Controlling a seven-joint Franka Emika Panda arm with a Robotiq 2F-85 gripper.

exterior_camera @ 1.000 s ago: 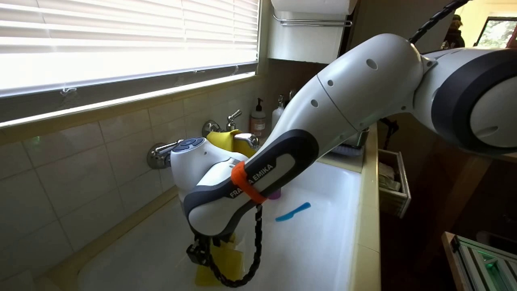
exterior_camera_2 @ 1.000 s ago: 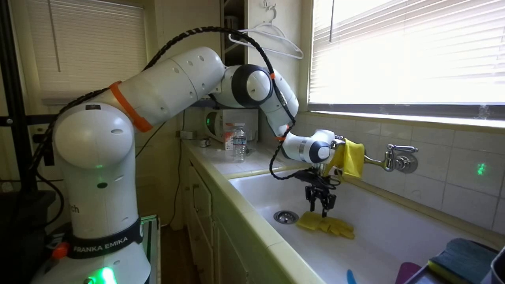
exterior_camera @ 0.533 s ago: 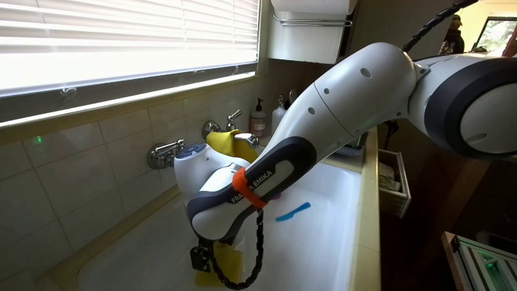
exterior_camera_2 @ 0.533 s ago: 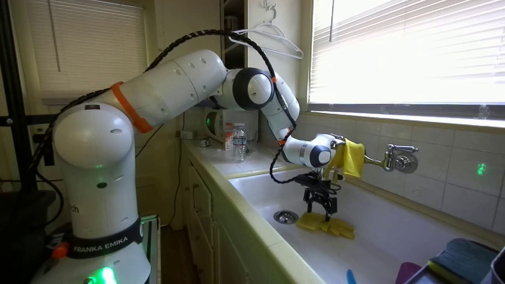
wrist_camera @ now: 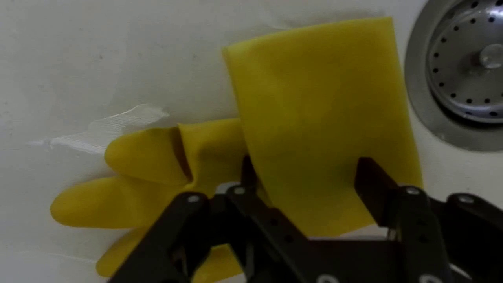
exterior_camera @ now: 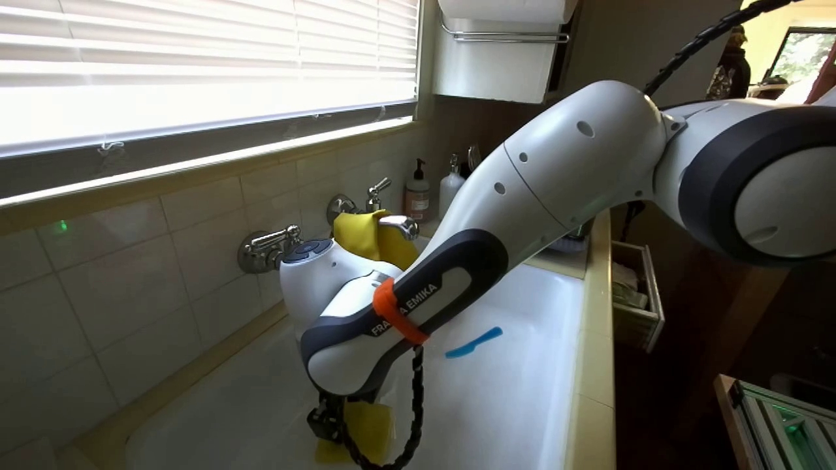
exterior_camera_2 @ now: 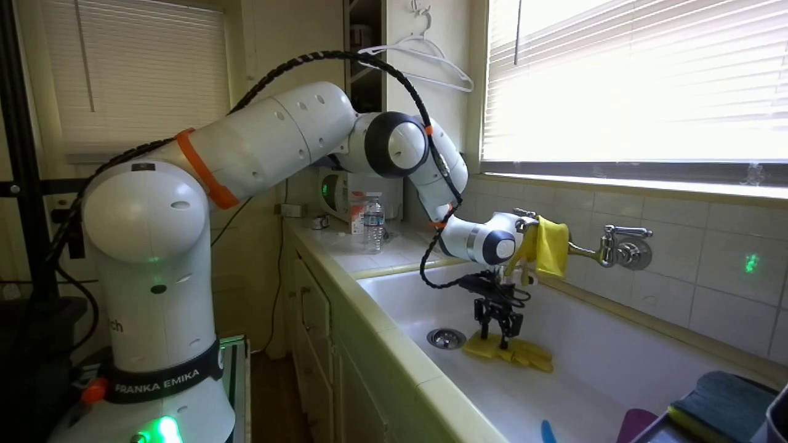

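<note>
Item: one yellow rubber glove (wrist_camera: 326,102), lying on the floor of a white enamel sink (exterior_camera_2: 572,394), its broad cuff just beside a round perforated steel drain (wrist_camera: 458,74), its finger end pointing away from it. Item: my black two-fingered gripper (wrist_camera: 308,173), directed down at that glove, fingers well parted, one by the cuff's edge towards the palm, the other over the cuff; contact with the rubber I cannot confirm. Progress, by my judgement: glove within reach, neither clasped nor raised. Surroundings: a limp yellow piece of rubber or cloth (exterior_camera_2: 551,246) draped over the chrome faucet (exterior_camera: 401,226), both near the lower end of the white robot arm (exterior_camera_2: 295,126) and the likeliest snag; a blue plastic knife-shaped utensil (exterior_camera: 475,343) in the sink, well apart from the glove; a purple cup-like vessel (exterior_camera_2: 636,424), cut off by the frame, near a blue-grey and yellow sponge-like pad (exterior_camera_2: 729,400). Obstructing my sight in an exterior view: that arm and its braided black cable (exterior_camera: 418,385), which hide the gripper's fingers.
</note>
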